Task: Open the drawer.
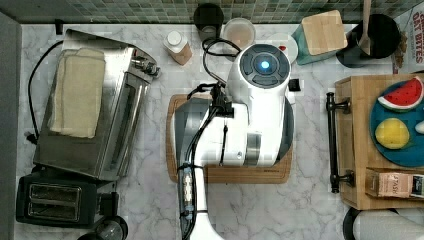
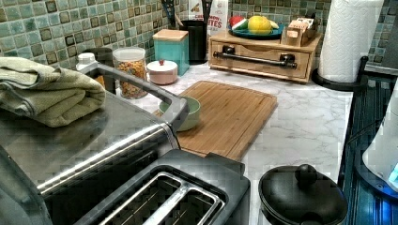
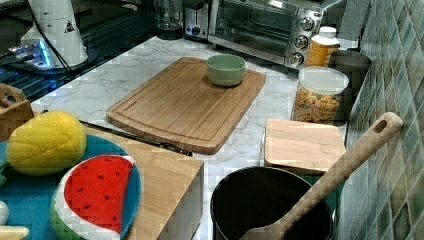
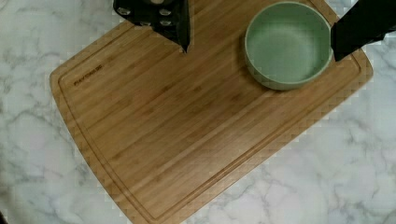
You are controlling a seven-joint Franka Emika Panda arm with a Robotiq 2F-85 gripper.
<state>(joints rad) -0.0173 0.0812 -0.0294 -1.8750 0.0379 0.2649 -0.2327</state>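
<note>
Drawer (image 2: 263,60) of the wooden box (image 1: 356,165) is seen closed, its front flush with the box, at the top view's right edge of the marble tabletop (image 1: 150,200), and in the left view it is placed far back against the tiled wall. A long black bar handle (image 1: 332,142) on two posts is fixed across the front, standing a little off the wood, so that it can be hooked or pinched from outside. A blue plate (image 1: 400,155) with toy fruit is carried on top of the box, so a level pull is judged to be needed. The arm (image 1: 250,115) is held above the cutting board (image 4: 177,140), well apart from the handle. In the wrist view the jaws (image 4: 259,35) are seen spread wide and nothing is held between them; the two dark fingers (image 4: 163,18) are hanging over the board, near the green bowl (image 4: 287,44). The approach to the handle is judged as not yet begun.
</note>
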